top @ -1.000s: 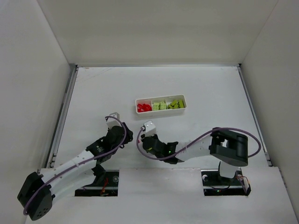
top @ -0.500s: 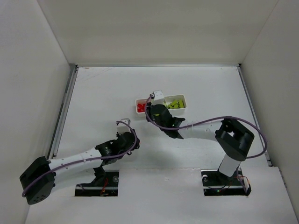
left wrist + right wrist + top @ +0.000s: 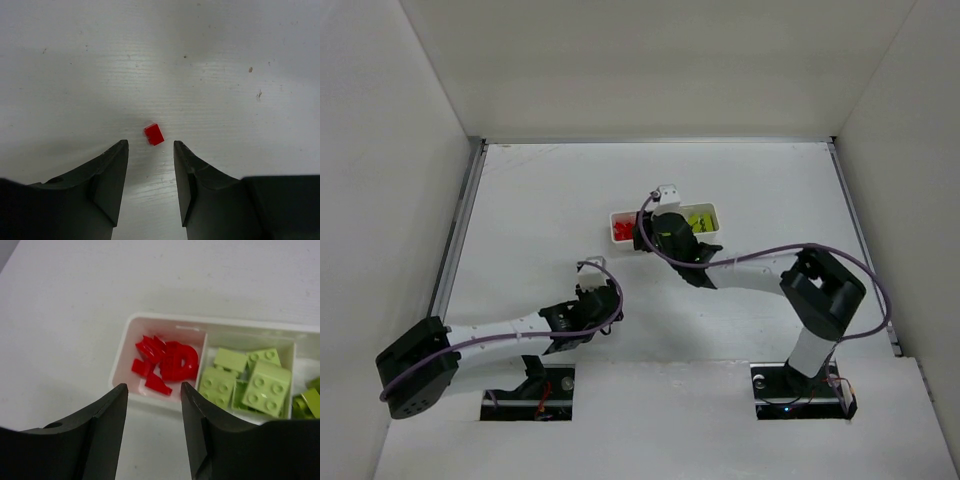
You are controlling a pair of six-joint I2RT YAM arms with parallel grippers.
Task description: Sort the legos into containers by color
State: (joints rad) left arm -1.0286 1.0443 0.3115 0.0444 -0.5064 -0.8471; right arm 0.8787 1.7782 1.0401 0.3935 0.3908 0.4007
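Note:
A single red lego (image 3: 154,134) lies on the white table, just ahead of the tips of my left gripper (image 3: 150,144). That gripper is open and empty, its jaws either side of the brick's line. From above, my left gripper (image 3: 603,300) is low over the table, and the brick does not show there. My right gripper (image 3: 152,386) is open and empty, above the near wall of the white tray (image 3: 165,319). Red legos (image 3: 167,361) fill the left compartment and yellow-green legos (image 3: 247,380) the middle one. From above, my right gripper (image 3: 648,238) covers part of the tray (image 3: 713,210).
White walls enclose the table on the left, back and right. A metal rail (image 3: 455,240) runs along the left edge. The right arm's purple cable (image 3: 770,252) loops over the table right of the tray.
My right arm has swung from the near middle of the table up to the tray. My left gripper has moved right and nearer to the front.

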